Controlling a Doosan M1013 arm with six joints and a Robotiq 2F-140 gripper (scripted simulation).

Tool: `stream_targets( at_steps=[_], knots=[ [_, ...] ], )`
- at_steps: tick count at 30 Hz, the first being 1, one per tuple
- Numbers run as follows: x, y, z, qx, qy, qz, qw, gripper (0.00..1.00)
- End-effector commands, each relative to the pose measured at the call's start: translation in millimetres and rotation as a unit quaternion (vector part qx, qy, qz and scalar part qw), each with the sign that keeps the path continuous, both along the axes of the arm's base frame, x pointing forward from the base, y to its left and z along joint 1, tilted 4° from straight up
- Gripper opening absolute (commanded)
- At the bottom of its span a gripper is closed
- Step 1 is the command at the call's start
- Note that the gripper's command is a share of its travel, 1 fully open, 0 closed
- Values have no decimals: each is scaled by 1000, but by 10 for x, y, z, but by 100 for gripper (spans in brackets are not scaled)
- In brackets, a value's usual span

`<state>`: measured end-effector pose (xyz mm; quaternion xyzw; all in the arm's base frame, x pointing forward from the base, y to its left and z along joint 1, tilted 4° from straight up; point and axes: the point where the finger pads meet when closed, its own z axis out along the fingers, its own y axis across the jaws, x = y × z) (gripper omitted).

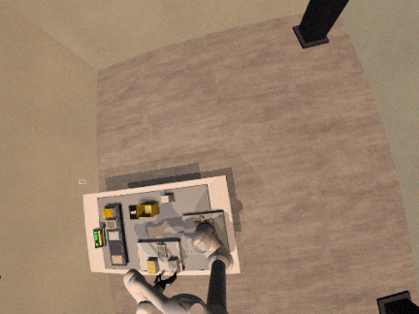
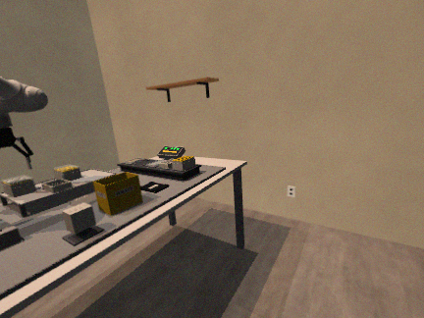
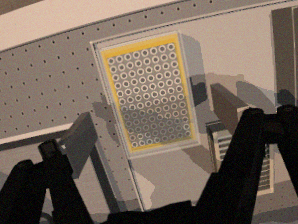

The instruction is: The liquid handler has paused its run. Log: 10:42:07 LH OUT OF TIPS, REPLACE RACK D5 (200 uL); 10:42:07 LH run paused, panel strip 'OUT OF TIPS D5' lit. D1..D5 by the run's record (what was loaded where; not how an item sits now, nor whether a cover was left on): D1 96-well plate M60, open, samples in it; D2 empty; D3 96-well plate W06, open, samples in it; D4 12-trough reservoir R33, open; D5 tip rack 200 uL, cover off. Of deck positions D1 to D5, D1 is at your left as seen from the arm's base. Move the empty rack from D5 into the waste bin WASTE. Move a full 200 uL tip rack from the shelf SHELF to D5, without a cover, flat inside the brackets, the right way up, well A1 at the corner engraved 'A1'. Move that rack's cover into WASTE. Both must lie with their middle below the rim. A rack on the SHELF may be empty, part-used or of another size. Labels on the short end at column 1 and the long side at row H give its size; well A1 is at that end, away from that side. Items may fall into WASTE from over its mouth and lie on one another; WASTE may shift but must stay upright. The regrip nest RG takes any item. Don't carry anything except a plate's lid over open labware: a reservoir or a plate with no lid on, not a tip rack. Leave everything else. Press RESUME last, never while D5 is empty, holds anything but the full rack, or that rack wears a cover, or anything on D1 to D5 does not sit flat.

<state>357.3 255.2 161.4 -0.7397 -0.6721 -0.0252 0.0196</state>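
While jaws hang apart (holding nothing) | yellow tip rack (image 3: 149, 95) below, wells ringed | waste bin (image 2: 118, 192)

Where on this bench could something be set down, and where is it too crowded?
Bare grey mat shows between the yellow bin and the cream box on its stand, and along the table's front edge. The dark deck tray and the shelf strip of racks, below the open, unladen pincer, are crowded.

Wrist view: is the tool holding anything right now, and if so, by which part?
Nothing is held. The black two-finger tool hangs open above the yellow-rimmed tip rack, its fingers apart with nothing between them.
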Motion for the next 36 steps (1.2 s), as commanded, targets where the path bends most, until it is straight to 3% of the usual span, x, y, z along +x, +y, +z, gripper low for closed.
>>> stream_targets(
  at_steps=[1, 14, 36],
  knots=[
    [0, 0, 0, 0, 0, 0, 1000, 77],
    [0, -2, 34, 0, 0, 0, 1000, 77],
    [-8, -44, 699, 0, 0, 0, 1000, 77]
  ],
)
